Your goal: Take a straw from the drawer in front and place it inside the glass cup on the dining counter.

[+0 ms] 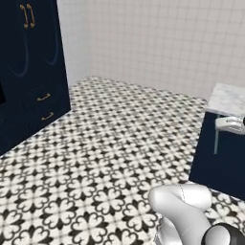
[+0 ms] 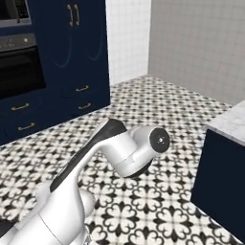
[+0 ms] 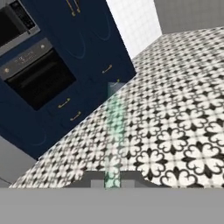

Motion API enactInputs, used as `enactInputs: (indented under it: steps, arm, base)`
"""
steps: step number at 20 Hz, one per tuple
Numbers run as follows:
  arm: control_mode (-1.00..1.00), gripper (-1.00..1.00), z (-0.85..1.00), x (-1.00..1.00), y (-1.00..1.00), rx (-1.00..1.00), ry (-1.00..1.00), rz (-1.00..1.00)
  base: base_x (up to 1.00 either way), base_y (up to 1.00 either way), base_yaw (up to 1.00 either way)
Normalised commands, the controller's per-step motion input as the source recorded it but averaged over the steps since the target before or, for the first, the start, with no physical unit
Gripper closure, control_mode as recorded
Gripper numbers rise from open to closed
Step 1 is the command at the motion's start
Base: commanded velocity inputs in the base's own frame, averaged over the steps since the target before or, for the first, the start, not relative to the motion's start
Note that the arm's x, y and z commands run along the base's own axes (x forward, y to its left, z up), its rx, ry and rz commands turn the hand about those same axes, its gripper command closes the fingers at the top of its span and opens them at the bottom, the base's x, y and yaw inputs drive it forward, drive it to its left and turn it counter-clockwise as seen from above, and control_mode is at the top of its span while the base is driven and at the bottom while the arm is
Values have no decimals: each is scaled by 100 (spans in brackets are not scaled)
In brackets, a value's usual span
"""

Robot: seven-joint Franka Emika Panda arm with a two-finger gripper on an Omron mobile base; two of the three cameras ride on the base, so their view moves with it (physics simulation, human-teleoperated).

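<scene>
Tool pinches the straw upright ahead of it; carry it level, grip steady, toward the surface.

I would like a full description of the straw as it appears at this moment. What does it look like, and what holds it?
The straw is a thin, straight, see-through stick of pale greenish-white, plastic by its look. In the hand view it rises from the bottom, where its lower end sits pinched between the two dark fingertips of the gripper, shut on it. The rest stands free, pointing away from the hand, with the patterned floor tiles far behind it. Nothing else touches it. Its upper end looks greyer against the navy cabinets.
</scene>
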Motion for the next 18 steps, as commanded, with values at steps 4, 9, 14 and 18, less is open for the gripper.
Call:
enactInputs:
  steps: [4,9,14,18]
  arm:
    - [100,100,0,0,0,0,0,0]
    - [100,100,0,0,0,0,0,0]
    - [100,100,0,0,0,0,0,0]
    - [100,100,0,0,0,0,0,0]
  base:
    - [100,27,-27]
    - [100,22,-29]
    - [100,24,-32]
    - [100,28,-33]
